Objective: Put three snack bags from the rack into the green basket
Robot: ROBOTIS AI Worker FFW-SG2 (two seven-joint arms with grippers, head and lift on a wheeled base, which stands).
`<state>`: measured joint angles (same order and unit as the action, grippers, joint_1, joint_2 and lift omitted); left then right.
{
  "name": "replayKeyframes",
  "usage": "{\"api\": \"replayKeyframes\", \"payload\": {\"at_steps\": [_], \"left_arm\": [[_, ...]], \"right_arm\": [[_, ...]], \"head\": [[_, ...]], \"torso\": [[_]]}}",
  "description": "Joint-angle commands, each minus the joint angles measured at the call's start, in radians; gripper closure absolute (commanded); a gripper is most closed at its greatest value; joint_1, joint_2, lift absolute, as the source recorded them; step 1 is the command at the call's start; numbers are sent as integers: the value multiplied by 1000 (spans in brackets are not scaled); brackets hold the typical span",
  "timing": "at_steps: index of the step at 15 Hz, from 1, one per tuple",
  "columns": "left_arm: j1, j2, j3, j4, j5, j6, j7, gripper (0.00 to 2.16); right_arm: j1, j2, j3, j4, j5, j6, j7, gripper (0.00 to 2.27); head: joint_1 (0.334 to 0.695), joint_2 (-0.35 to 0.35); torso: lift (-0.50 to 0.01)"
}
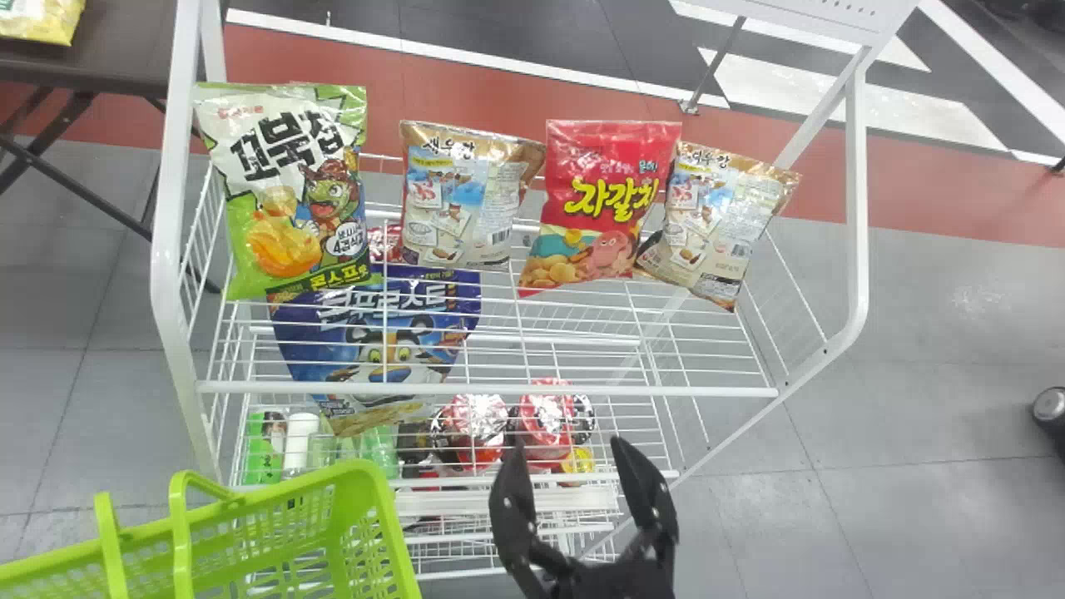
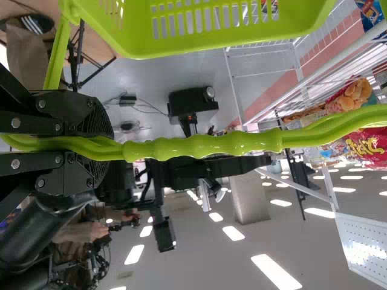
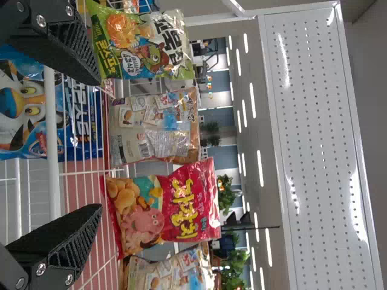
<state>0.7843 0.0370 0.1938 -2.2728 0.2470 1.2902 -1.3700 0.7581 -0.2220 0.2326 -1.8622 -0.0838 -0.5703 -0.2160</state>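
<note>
The rack (image 1: 491,388) holds four snack bags in a row on its upper shelf, set back from the front rail, so a strip of bare wire gives some room before them. Nearest the rack's left edge stands the green-and-white snack bag (image 1: 308,191), a narrow gap parting it from a brown snack bag (image 1: 453,200); then come the red snack bag (image 1: 607,200) and, overlapping it, a tilted brown snack bag (image 1: 720,220) near the rack's right edge. Below the rack's upper shelf is a blue bag (image 1: 374,320), with round red packages (image 1: 545,424) lower down. In front of the rack, right of its middle, the right claw (image 1: 568,449) is spread wide, with space between it and the bags. The green basket (image 1: 381,499) sits before the rack's left side, its handle (image 2: 199,147) pinched by the left claw (image 2: 101,145). Open floor (image 1: 915,399) extends right of the rack.
</note>
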Motion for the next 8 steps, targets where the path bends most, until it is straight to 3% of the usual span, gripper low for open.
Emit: {"api": "replayKeyframes", "payload": {"at_steps": [1, 5, 7, 8], "left_arm": [[6, 3, -4, -4, 0, 1, -3, 2152], [1, 12, -10, -7, 0, 1, -11, 2152], [-2, 15, -11, -7, 0, 1, -15, 2148], [-2, 17, -11, -5, 0, 1, -17, 2152]], "right_arm": [[-126, 3, 37, 11, 3, 113, 4, 97], [-345, 9, 117, 24, -50, 413, 3, 110], [-454, 44, 151, 69, -45, 508, 1, 113], [-507, 64, 171, 101, -40, 533, 1, 113]], "head": [[695, -348], [695, -200], [695, -123], [695, -123]], "torso": [[0], [0], [0], [0]]}}
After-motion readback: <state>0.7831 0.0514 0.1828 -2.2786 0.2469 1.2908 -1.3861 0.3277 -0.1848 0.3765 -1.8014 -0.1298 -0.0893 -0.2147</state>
